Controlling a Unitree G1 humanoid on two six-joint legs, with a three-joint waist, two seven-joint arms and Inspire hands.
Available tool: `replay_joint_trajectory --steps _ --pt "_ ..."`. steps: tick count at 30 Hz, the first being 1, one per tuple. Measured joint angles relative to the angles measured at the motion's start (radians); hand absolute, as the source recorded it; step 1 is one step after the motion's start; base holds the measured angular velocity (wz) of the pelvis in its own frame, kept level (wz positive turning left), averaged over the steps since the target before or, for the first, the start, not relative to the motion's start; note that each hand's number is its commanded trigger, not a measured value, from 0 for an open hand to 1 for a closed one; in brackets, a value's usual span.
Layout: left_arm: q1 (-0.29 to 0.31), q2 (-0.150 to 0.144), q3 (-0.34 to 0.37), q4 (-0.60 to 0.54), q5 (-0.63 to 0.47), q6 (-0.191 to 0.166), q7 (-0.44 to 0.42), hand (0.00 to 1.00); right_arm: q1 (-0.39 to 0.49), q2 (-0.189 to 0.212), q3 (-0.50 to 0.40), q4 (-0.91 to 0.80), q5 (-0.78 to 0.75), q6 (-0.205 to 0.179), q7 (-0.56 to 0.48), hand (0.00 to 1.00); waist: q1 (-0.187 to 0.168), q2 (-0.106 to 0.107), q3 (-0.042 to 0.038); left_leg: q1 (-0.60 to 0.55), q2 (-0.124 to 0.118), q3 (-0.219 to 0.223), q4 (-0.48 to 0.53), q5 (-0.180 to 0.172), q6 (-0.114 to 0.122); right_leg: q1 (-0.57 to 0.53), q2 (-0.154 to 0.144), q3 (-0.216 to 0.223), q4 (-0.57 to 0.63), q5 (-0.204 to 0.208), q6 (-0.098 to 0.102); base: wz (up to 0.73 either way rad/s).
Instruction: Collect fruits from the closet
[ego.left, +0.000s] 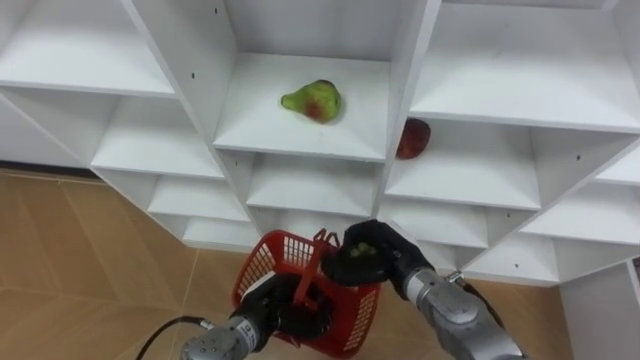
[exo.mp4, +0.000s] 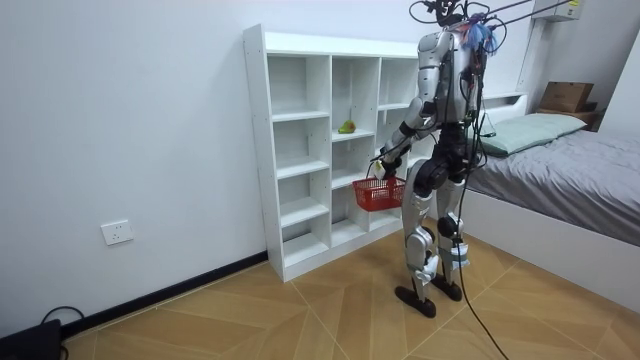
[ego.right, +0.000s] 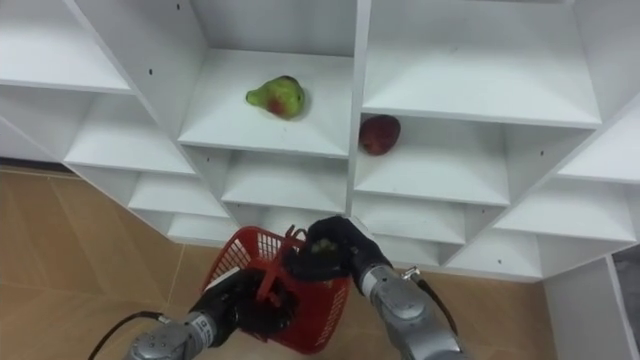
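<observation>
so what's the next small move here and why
Probably lower the right hand a little and open it: its fingers curl round a green fruit just over the red basket held by the left hand. A pear and a red fruit lie on the closet shelves.

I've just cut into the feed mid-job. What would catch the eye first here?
The red basket stands out. It hangs low in front of the white shelf unit, with the left hand curled round its handle. Over it, the right hand grips a greenish fruit. A pear lies in the middle compartment, and a red apple sits just right of the divider.
</observation>
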Motion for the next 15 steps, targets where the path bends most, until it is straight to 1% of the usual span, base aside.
replay_joint_trajectory --steps 2,6,9,11,13,15 --pt "0.0 0.003 -0.021 0.001 0.0 0.001 0.003 1.0 0.0 0.0 0.009 0.0 0.038 0.0 -0.001 1.0 0.002 0.0 0.0004 0.0 0.0 0.001 0.0 0.0 0.0 0.0 0.0 -0.001 0.0 0.0 0.0 0.0" --pt "-0.002 -0.001 -0.034 0.001 0.0 0.001 0.003 1.0 0.0 0.0 0.031 0.0 0.071 0.0 0.001 1.0 0.0 0.002 0.0021 -0.002 0.0 0.001 0.001 0.0 0.0 0.0 0.0 -0.001 0.0 0.0 0.0 0.0" --pt "-0.013 -0.001 -0.048 0.001 -0.005 0.001 0.004 1.0 0.0 0.001 0.041 0.002 0.075 0.0 0.003 1.0 0.001 0.011 0.0083 -0.003 0.0 0.001 0.001 0.0 0.0 0.0 0.0 -0.001 0.0 0.0 0.0 0.0" --pt "-0.021 -0.002 -0.058 0.001 -0.037 0.0 0.006 1.0 -0.006 0.002 0.049 0.021 0.078 0.0 0.004 1.0 0.002 0.019 0.0134 -0.003 0.0 0.001 0.0 0.0 0.0 -0.002 0.0 0.0 0.0 0.0 0.0 0.0" --pt "-0.026 -0.005 -0.059 0.001 -0.037 0.0 0.008 1.0 -0.014 0.003 0.055 0.042 0.077 0.0 0.006 1.0 0.001 0.022 0.0153 -0.005 0.0 0.001 -0.002 0.0 0.0 -0.005 0.001 0.0 0.0 0.0 0.0 0.0" --pt "-0.033 -0.005 -0.059 0.001 -0.037 0.0 0.008 1.0 -0.016 0.003 0.057 0.044 0.077 0.0 0.012 1.0 0.002 0.022 0.0151 -0.009 0.001 0.001 -0.002 0.0 0.0 -0.009 0.002 0.001 0.0 0.0 0.0 0.0"
